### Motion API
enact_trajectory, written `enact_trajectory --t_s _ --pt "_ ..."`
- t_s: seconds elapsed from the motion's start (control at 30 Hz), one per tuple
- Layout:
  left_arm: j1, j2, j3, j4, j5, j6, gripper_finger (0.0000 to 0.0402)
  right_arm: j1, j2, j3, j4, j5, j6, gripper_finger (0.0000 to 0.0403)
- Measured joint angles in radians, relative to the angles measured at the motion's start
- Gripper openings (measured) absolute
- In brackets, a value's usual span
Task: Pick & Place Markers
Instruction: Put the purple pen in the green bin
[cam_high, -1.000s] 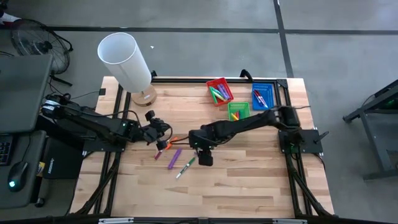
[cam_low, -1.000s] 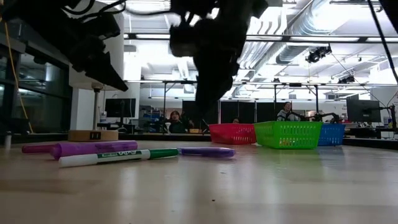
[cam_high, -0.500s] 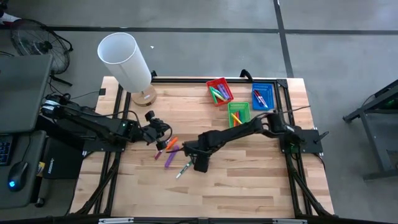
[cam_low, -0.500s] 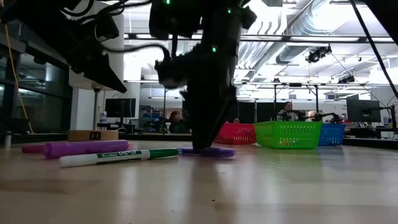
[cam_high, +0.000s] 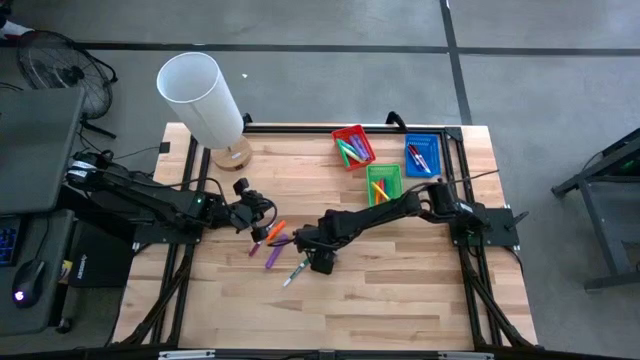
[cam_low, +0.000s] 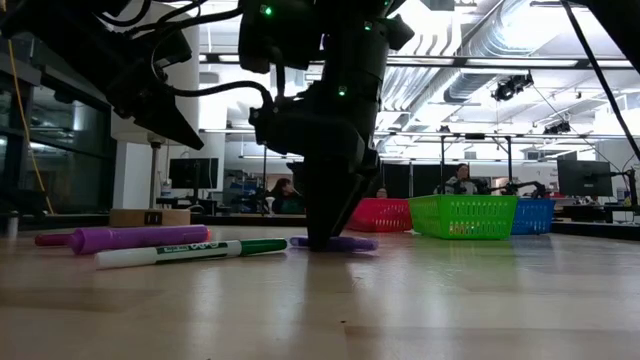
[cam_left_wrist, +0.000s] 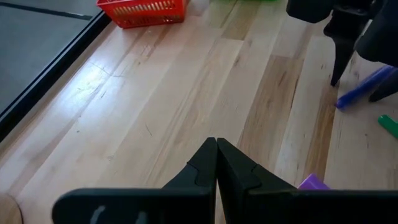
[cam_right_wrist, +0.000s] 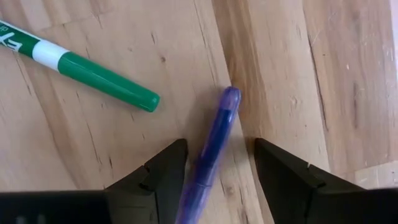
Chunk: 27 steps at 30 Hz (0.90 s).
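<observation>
The right gripper (cam_right_wrist: 214, 171) stands on the table with its fingers (cam_right_wrist: 155, 177) spread either side of a purple marker (cam_right_wrist: 214, 143), not yet pinching it. The marker's long axis points from between the fingers toward one o'clock in the wrist view, so closing should catch it crosswise. A green marker (cam_right_wrist: 93, 74) lies just beside, at ten o'clock. Farther off at nine o'clock, the left gripper (cam_high: 262, 212) waits, pressed together and empty.

My right gripper (cam_high: 312, 257) is low at the table (cam_high: 400, 290) middle, fingers (cam_right_wrist: 163, 171) spread apart and pointing down. My left gripper (cam_high: 266, 222) waits closed above the table's left part, arm stretched out.
</observation>
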Motion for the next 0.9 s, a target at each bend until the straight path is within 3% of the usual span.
enact_trajectory --t_s 0.27,0.7,0.9 --pt "0.000 0.000 0.000 -0.002 0.002 0.000 0.0001 0.000 0.030 0.000 -0.003 -0.033 0.065 0.0162" --pt "0.000 0.000 0.000 -0.003 0.022 -0.005 0.0001 -0.001 0.031 -0.001 -0.030 -0.059 0.089 0.0025" --pt "0.000 0.000 0.000 -0.003 0.026 -0.008 0.0001 0.000 0.031 -0.001 -0.034 -0.062 0.052 0.0025"
